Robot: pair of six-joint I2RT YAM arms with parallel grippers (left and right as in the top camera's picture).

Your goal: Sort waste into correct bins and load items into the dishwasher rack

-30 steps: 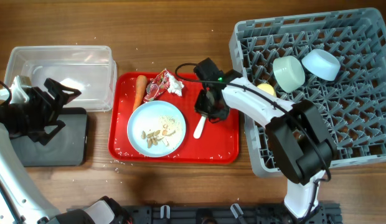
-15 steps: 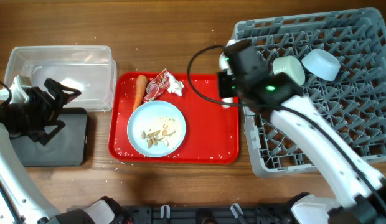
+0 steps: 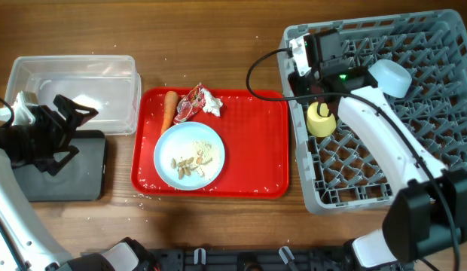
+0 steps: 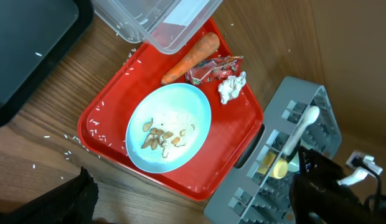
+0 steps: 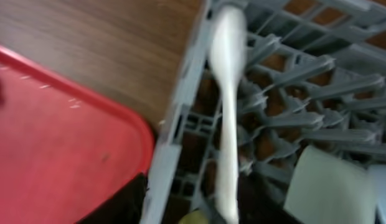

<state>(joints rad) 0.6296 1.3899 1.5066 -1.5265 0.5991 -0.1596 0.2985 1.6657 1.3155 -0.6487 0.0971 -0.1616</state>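
White spoon point(image 5: 227, 106) — being released by right hand point(image 5: 194, 200), at the dishwasher rack point(image 3: 399, 150) edge nearest the red tray point(image 3: 256, 150); yellow cup point(image 3: 321, 120) in rack; left hand point(image 3: 77, 132) released, empty — over black tray point(image 3: 38, 184).

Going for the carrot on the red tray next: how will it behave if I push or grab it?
The carrot looks stiff, so it should lift in one piece. Round and tapered, it would likely roll in an arc if pushed sideways. The wrapper lies close beside it, so a nudge may drag that along.
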